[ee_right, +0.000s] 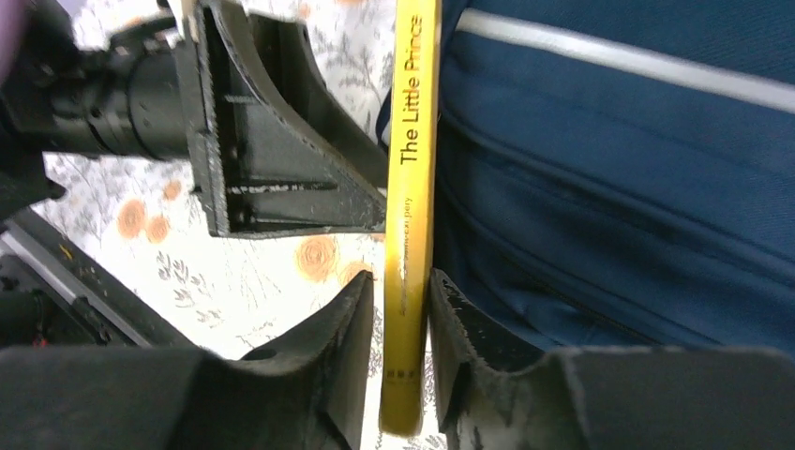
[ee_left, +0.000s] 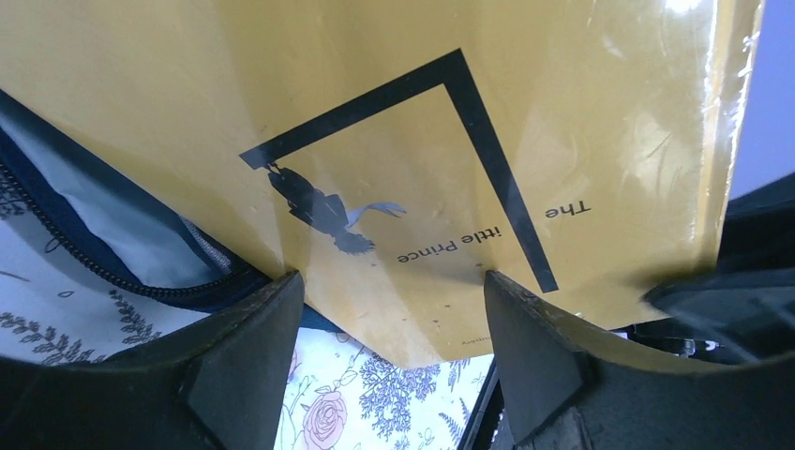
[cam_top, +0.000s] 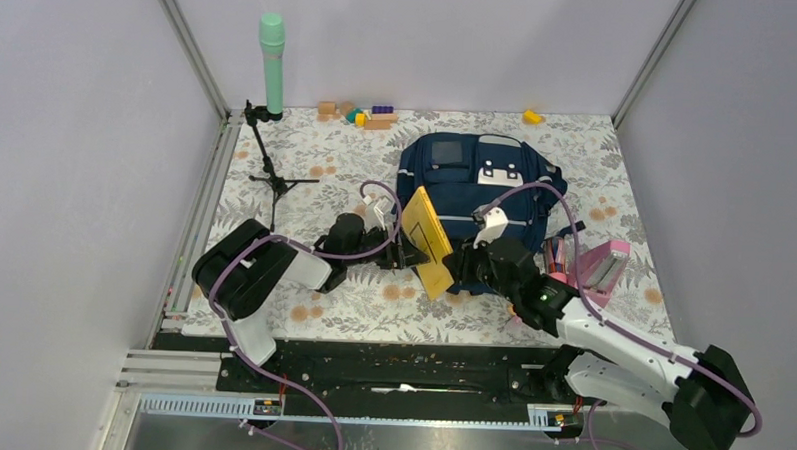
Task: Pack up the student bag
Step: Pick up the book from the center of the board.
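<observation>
A yellow book [cam_top: 429, 241] is stood at the near edge of the student bag [cam_top: 481, 183], mid-surface, left jaws wide against its cover, right jaws narrow round its spine, grip unclear. Next it must be slid inside.

The bag [cam_top: 455, 197] is dark blue with grey stripes. The book [cam_top: 432, 244] is yellow with black letters. The cloth [cam_top: 327, 162] is white with grey leaves and orange flowers.

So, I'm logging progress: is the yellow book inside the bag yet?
Out. The yellow book stands on edge outside the student bag, much of its cover visible from above.
</observation>
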{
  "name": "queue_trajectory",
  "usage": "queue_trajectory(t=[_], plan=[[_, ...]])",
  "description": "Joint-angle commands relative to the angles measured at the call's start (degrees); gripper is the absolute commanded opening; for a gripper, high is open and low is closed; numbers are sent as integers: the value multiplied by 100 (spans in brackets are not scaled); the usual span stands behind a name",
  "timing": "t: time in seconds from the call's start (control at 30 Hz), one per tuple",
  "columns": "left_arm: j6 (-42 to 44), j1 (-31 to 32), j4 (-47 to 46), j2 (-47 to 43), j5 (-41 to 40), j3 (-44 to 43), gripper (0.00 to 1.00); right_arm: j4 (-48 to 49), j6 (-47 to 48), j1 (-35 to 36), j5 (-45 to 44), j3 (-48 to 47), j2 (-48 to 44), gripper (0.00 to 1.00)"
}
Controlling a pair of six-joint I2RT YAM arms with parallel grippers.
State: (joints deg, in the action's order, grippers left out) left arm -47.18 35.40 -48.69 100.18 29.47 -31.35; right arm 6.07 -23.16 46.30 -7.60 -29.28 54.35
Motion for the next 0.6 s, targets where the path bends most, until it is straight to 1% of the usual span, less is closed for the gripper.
queue_trajectory(t=[0.0,0.1,0.2,0.27,0.3,0.33,0.37,0.4,0.47,0.5,0.57], plan=[[29,169,-675,154,208,-49,70,-40,71,47,1093,-111,480,37],[74,169,-666,123,192,-1,70,-44,170,37,1036,-173,622,44],[95,169,-681,98,179,40,70,63,258,39,950,-250,772,48],[95,169,-694,98,177,42,69,244,291,36,892,-313,896,48],[88,169,-707,94,181,46,69,317,294,37,841,-375,951,45],[86,169,-719,79,177,54,69,334,287,37,798,-452,1016,42],[86,169,-723,46,182,65,69,334,293,37,789,-541,1037,36],[90,169,-729,8,187,79,69,334,299,37,646,-615,1039,28],[135,169,-666,-160,204,94,72,284,279,37,353,-736,940,4],[207,169,-544,-282,216,87,75,186,265,36,213,-802,838,0],[330,169,-245,-603,224,42,84,-92,303,37,1,-975,592,0]])
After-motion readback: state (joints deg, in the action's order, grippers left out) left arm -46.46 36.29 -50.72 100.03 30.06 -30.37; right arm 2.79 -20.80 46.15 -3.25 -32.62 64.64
